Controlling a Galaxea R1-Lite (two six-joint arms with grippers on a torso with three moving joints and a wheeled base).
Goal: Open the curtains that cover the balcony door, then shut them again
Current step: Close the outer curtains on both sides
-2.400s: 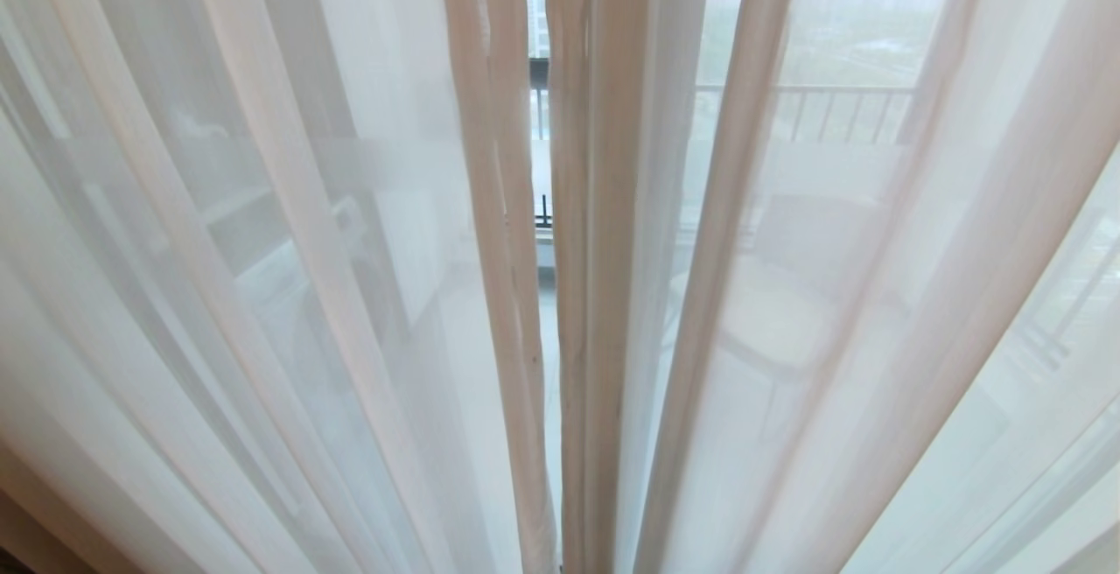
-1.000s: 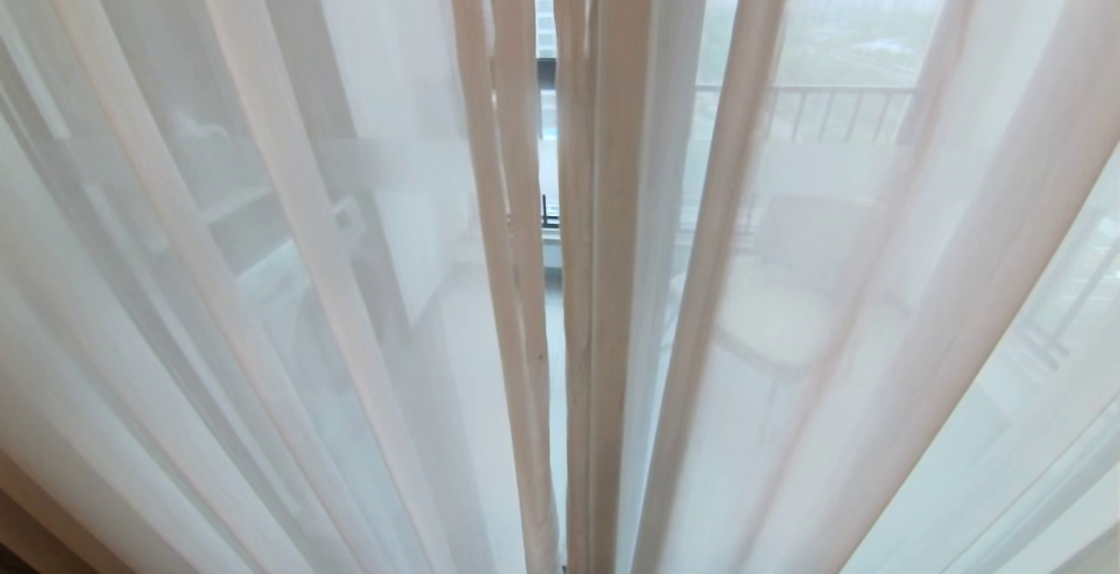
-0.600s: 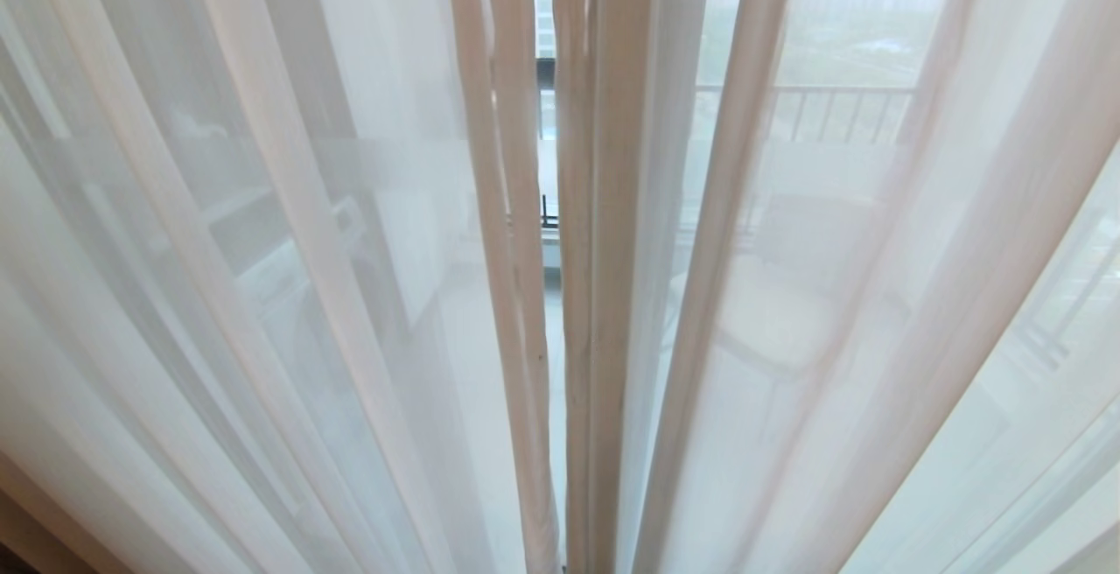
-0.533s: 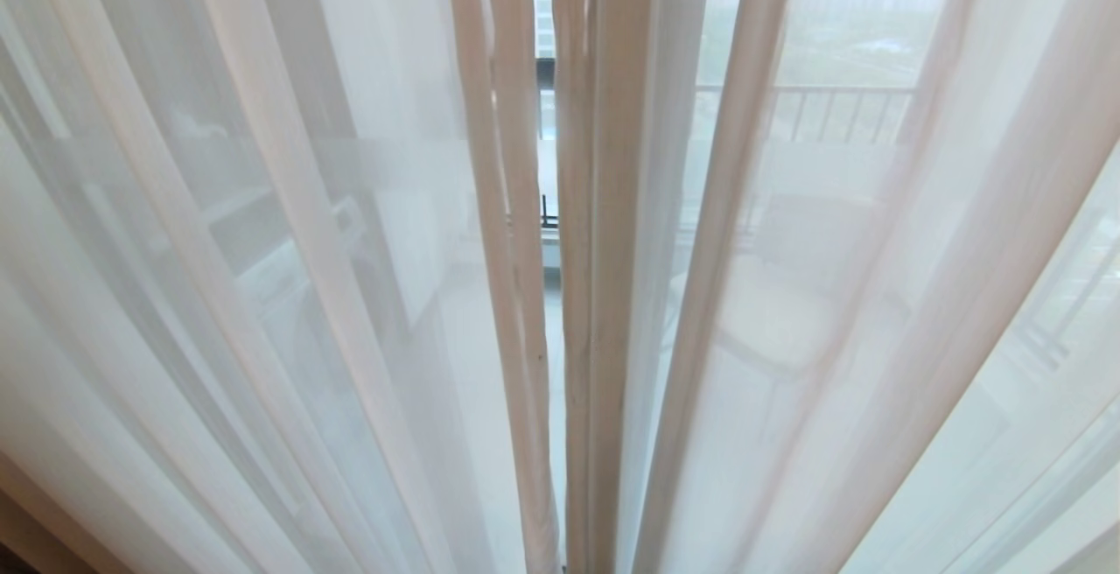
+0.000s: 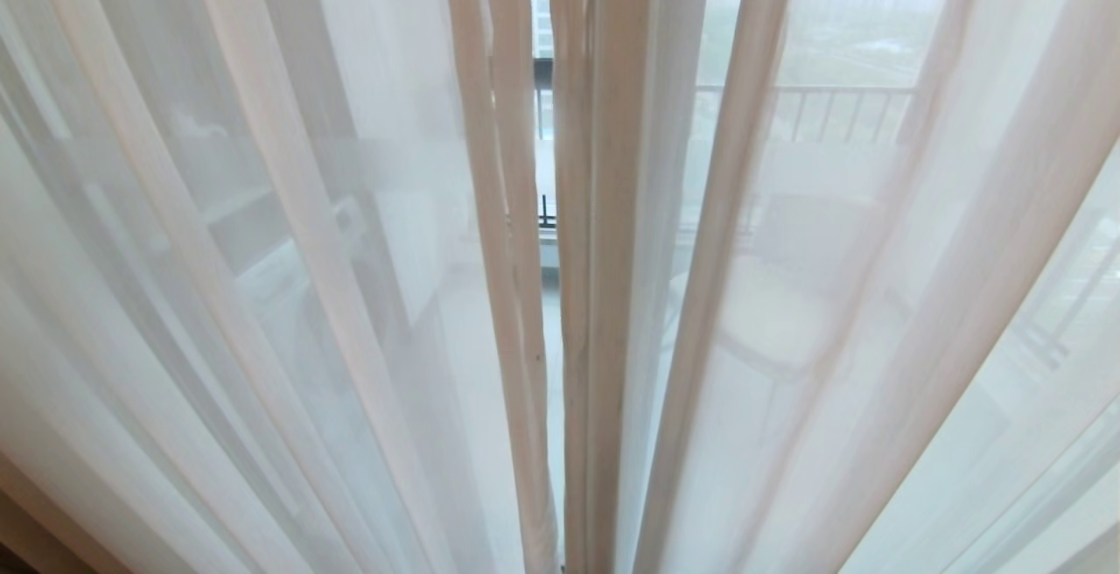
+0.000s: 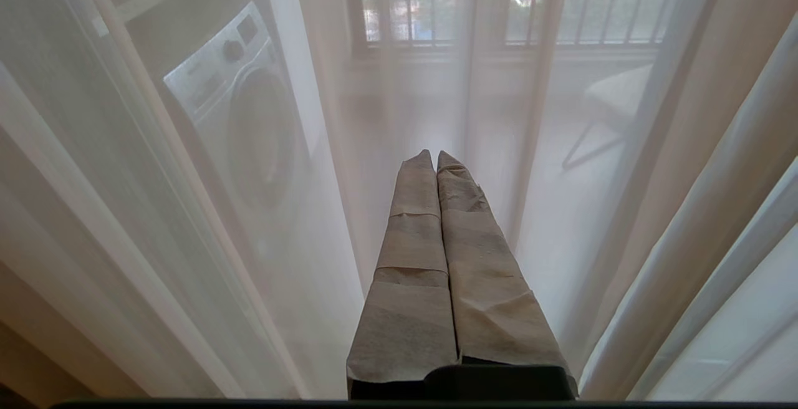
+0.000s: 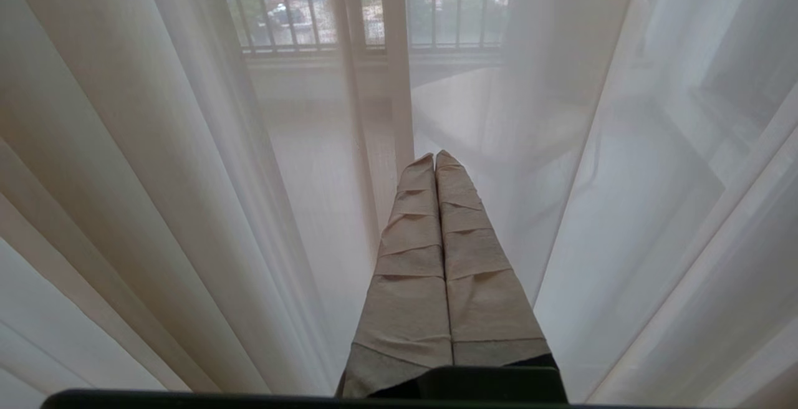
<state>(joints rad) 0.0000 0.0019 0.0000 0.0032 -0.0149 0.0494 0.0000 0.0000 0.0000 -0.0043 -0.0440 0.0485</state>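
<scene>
Thin cream-white sheer curtains [image 5: 289, 276] hang drawn across the whole head view, their two inner edges almost meeting at a narrow slit [image 5: 544, 206] in the middle. The balcony shows through the fabric. Neither arm appears in the head view. My left gripper [image 6: 434, 153] is shut with nothing in it, its tape-wrapped fingers pointing at the sheer [image 6: 156, 240] just ahead. My right gripper [image 7: 434, 154] is likewise shut and holds nothing, close before the sheer folds [image 7: 156, 178].
Behind the fabric on the left stands a white washing machine [image 6: 243, 103]. A pale chair [image 7: 499, 110] is behind it on the right. A barred railing [image 5: 831, 110] runs along the far side of the balcony, with buildings beyond.
The sheer edges at the middle slit have swayed slightly to the right. Nothing else has moved.
</scene>
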